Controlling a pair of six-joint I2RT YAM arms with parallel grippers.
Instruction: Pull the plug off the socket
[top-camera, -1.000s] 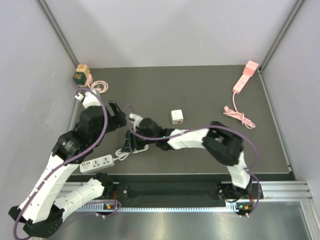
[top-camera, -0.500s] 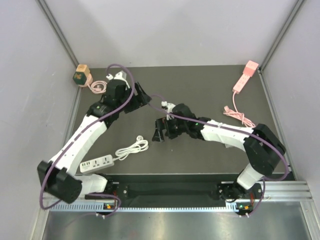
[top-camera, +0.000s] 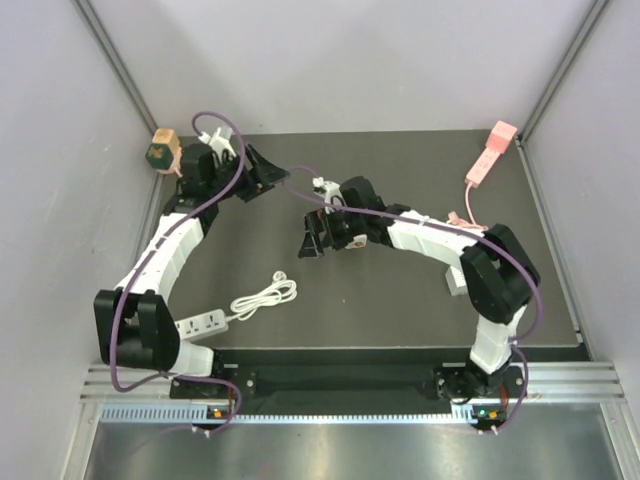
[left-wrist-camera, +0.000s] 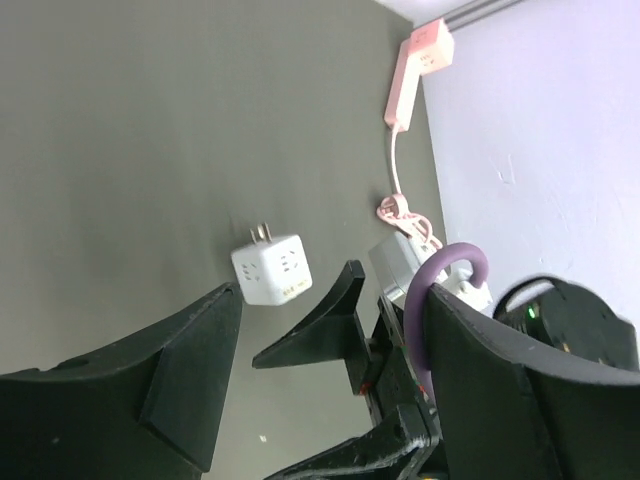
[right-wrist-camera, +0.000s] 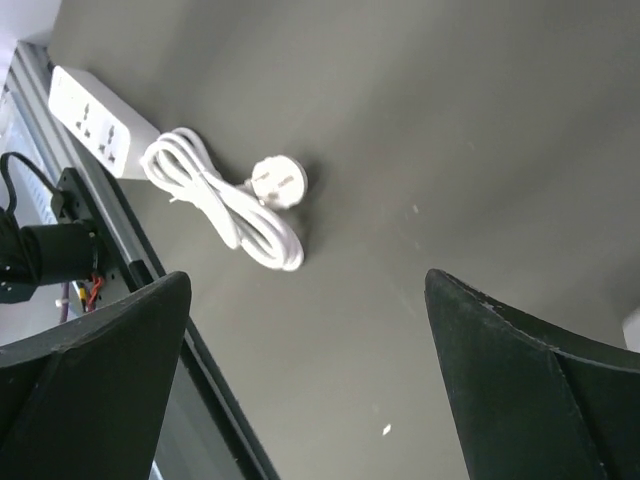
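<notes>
Plug (top-camera: 282, 276), well apart from right claw (top-camera: 308, 245)

The left arm (top-camera: 170, 245) and right arm (top-camera: 430, 238) arched over the far half of the mat (top-camera: 400, 310), leaving a narrow gap mid-table, with a white cube adapter (left-wrist-camera: 272, 272) beside it. Near left, the white power strip (top-camera: 205, 323) and its coiled cord (top-camera: 265, 297) took the room; right of them the mat was open. A pink power strip (top-camera: 490, 152) lined the far right edge.
</notes>
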